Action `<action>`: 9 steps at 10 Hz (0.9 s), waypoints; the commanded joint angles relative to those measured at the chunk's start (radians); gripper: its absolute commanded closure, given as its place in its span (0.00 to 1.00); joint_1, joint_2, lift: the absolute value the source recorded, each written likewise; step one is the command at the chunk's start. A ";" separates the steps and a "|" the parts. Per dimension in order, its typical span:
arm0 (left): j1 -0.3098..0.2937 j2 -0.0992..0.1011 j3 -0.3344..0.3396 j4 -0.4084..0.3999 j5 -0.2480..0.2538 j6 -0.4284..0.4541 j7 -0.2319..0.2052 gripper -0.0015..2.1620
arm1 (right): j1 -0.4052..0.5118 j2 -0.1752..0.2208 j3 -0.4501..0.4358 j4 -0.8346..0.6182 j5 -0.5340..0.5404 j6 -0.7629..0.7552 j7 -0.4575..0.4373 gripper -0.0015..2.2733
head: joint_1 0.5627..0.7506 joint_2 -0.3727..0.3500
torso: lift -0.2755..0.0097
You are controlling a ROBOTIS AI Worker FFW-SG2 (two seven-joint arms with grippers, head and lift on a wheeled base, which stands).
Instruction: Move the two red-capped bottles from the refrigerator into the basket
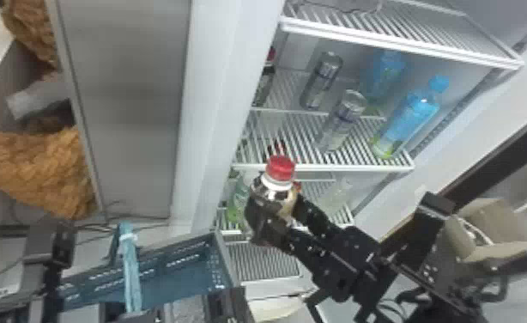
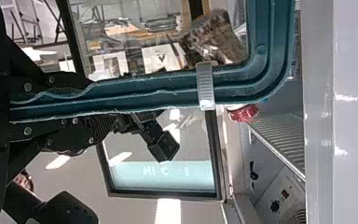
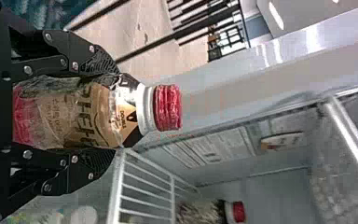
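The open fridge [image 1: 232, 64] holds a red-capped bottle [image 3: 235, 211]. The right tool [image 1: 277, 204] grasps another bottle [image 1: 275, 189]; the left tool [image 1: 131, 311] clasps the basket [image 1: 181, 277] by its handle [image 1: 132, 272].

Matt blue plastic bskt [image 1: 177, 275].

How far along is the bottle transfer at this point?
Picked, by the look of it: one red-capped bottle, gripped by the right tool in front of the refrigerator. The left tool holds the basket by its rim. Left to do: put that bottle in, then likely fetch another red-capped bottle from inside. I can't confirm any placement yet.
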 commanded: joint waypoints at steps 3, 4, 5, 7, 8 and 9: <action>0.007 0.002 0.004 0.000 0.012 -0.003 0.000 0.56 | -0.011 -0.008 0.036 0.023 -0.086 0.080 0.038 0.56 | 0.70 0.03 | 0.97; 0.007 0.002 0.006 0.000 0.012 -0.003 0.000 0.56 | -0.020 -0.018 0.050 0.023 -0.096 0.084 0.047 0.56 | 0.70 0.03 | 0.97; 0.005 0.000 0.004 0.000 0.014 -0.003 0.000 0.56 | -0.028 -0.028 0.064 0.025 -0.110 0.109 0.058 0.56 | 0.70 0.03 | 0.97; 0.002 0.000 0.000 0.000 0.020 -0.013 0.000 0.56 | -0.047 -0.044 0.096 0.052 -0.124 0.141 0.081 0.56 | 0.70 0.07 | 0.97; -0.002 0.000 -0.002 0.000 0.020 -0.018 0.000 0.56 | -0.060 -0.051 0.108 0.070 -0.128 0.153 0.093 0.56 | 0.70 0.09 | 0.97; -0.005 0.000 -0.002 0.000 0.022 -0.020 0.000 0.56 | -0.072 -0.061 0.128 0.087 -0.154 0.173 0.103 0.52 | 0.70 0.12 | 0.97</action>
